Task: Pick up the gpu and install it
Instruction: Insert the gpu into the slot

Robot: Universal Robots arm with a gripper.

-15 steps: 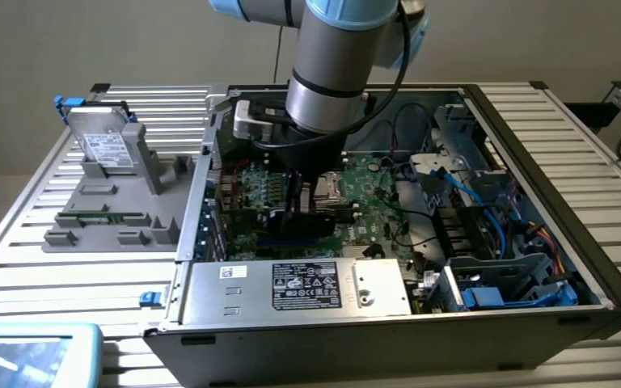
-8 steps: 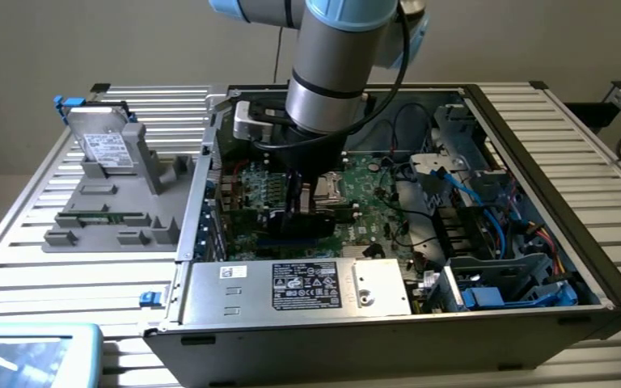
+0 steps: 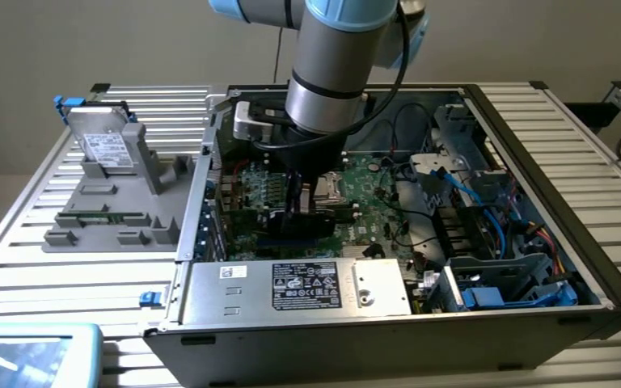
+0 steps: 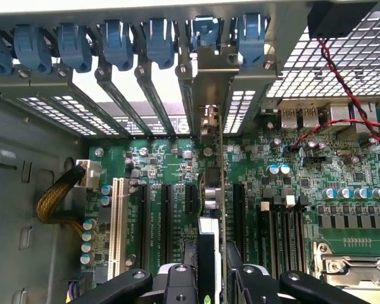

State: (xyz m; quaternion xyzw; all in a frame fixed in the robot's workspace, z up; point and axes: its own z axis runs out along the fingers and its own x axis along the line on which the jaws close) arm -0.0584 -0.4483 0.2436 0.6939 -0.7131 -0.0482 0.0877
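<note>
Already the gpu (image 4: pixel 222 166) is off the surface (image 3: pixel 19 283), pinched edge-on between the fingers (image 4: pixel 242 278), low over the motherboard (image 4: pixel 158 158); full seating seemingly remains

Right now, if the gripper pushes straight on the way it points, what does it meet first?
The motherboard, probably at its expansion slots. The gripper points down into the case holding the gpu edge-on, so the card's edge would land first. Remaining gap is unclear.
</note>
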